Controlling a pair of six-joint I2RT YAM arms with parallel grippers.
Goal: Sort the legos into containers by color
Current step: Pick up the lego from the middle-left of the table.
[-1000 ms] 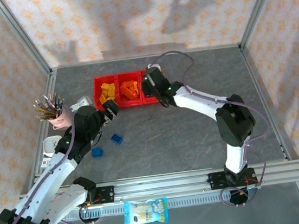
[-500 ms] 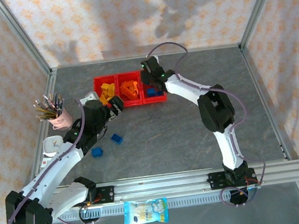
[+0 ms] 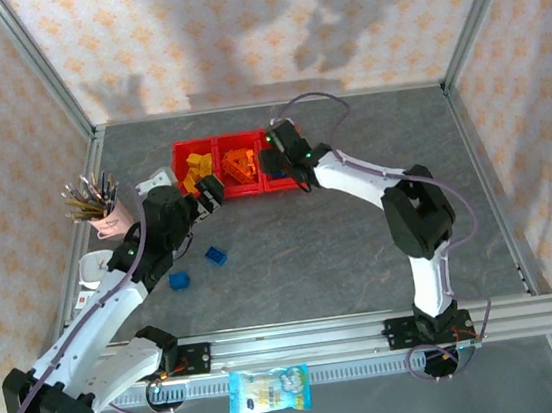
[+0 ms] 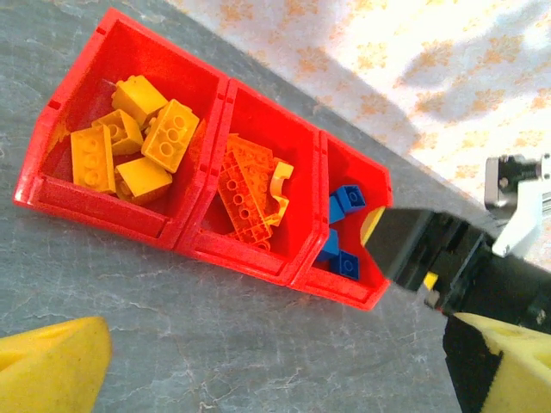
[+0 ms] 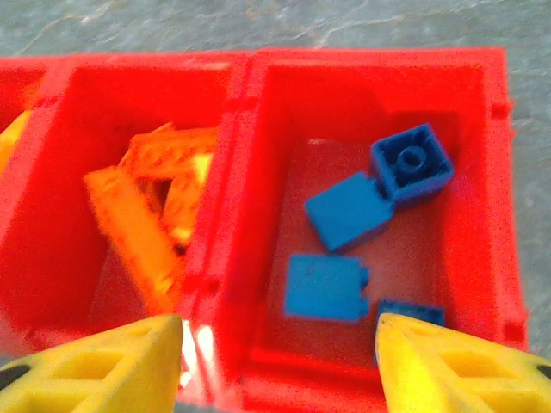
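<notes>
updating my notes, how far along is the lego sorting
Done: yellow bricks, orange pieces and blue bricks sit in separate red bins. In hand: nothing; the right gripper hangs open over the blue bin, the left gripper open too. Left: two loose blue bricks on the table.

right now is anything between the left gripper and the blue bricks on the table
nothing visible: bare table between the left gripper and the nearer blue brick and the farther blue brick. the right gripper hangs open over the blue bin where they go
</notes>
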